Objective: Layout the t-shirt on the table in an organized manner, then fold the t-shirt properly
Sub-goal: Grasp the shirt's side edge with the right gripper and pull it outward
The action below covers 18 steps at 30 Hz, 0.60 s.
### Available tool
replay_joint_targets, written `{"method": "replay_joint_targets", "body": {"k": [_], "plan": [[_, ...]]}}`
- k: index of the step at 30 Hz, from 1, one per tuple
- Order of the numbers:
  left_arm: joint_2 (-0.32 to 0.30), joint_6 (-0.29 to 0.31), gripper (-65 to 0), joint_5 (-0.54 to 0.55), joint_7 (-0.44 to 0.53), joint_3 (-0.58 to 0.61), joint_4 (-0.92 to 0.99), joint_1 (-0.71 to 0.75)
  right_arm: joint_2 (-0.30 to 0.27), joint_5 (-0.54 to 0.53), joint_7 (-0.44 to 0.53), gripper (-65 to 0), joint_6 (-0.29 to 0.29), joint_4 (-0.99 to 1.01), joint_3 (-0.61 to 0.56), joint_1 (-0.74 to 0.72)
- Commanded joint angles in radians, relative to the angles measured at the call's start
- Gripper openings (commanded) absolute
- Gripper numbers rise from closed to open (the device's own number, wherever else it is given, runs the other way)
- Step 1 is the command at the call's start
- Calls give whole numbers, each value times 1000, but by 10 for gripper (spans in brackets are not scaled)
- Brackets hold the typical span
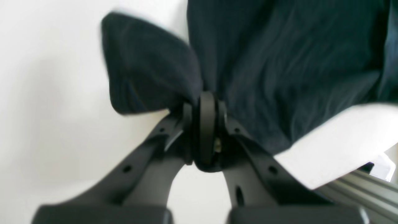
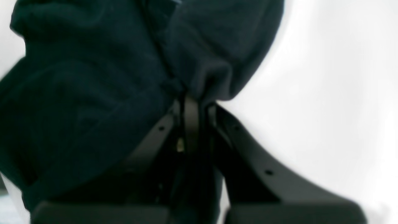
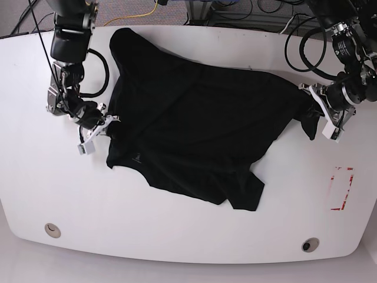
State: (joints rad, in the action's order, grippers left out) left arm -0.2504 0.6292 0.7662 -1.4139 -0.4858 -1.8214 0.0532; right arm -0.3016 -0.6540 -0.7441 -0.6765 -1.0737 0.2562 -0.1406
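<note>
The t-shirt [image 3: 200, 124] is lying rumpled across the surface [image 3: 177, 236], so you're prob. in the layout step, w/ the left end effector [image 3: 312, 101] and right end effector [image 3: 112, 121] each clamping an opposite edge. Next you're likely pulling apart to flatten it. Wrist views are showing the pinches; only base is showing the full spread.
</note>
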Motion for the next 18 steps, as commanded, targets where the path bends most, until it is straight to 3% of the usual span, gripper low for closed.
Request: {"method": "replay_joint_targets", "body": {"k": [1,6,15,18], "plan": [[-33,2,-650,17,18,19,-15,-36,-8,17,-53,-640,2,-127,41,55],[-36,2,-650,17,18,34,27,-71,20,21,-90,-639,4,-282,93,172],[-102,2,-650,17,18,34,160,-118,26,23,-125,-631,4,-435,134,295],[-116,2,-650,17,18,34,183,-125,23,24,-125,-555,4,-442,137,293]]}}
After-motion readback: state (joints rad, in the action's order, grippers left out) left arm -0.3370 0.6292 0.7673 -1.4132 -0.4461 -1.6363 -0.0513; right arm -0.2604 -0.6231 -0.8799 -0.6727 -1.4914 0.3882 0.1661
